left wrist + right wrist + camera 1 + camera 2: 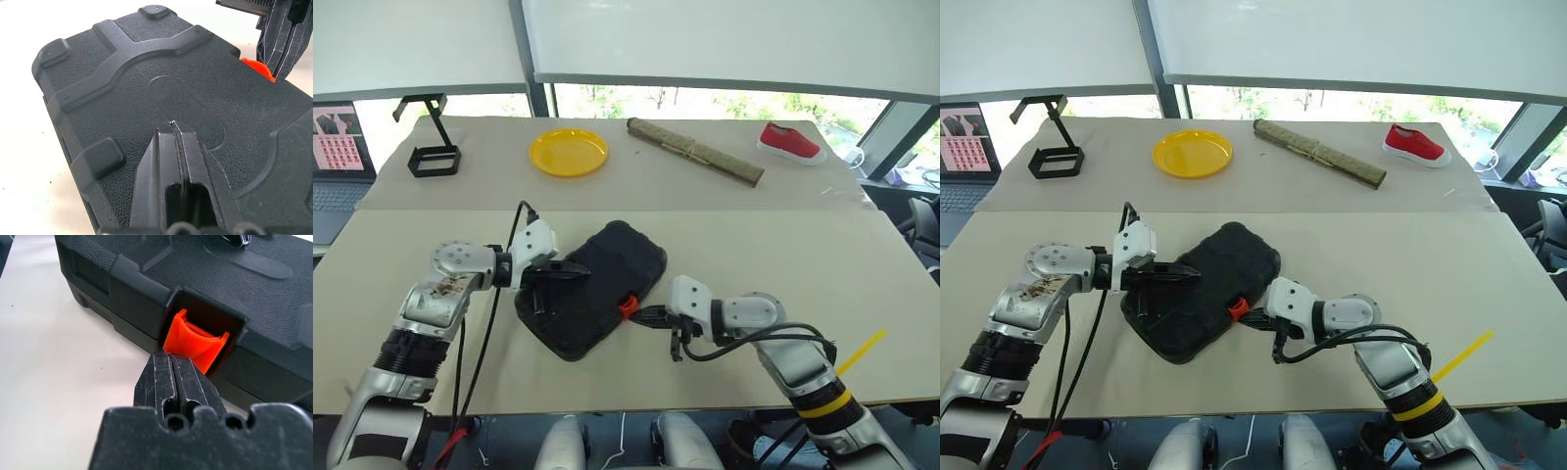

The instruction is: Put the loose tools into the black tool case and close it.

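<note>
The right tool [171, 363], fingers pressed together, had its tips against the orange latch [194, 343] on the case's [597, 284] front edge. The left tool [174, 128], likewise pressed together and holding nothing, lay with its tips on the closed lid. The case sat lid-down-shut near the front of the bench [754, 245], between both arms.

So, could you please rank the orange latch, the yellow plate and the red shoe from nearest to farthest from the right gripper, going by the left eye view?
1. Orange latch: right at the right gripper, on the case's near edge.
2. Yellow plate: far table, toward the left.
3. Red shoe: far table, right end.
</note>
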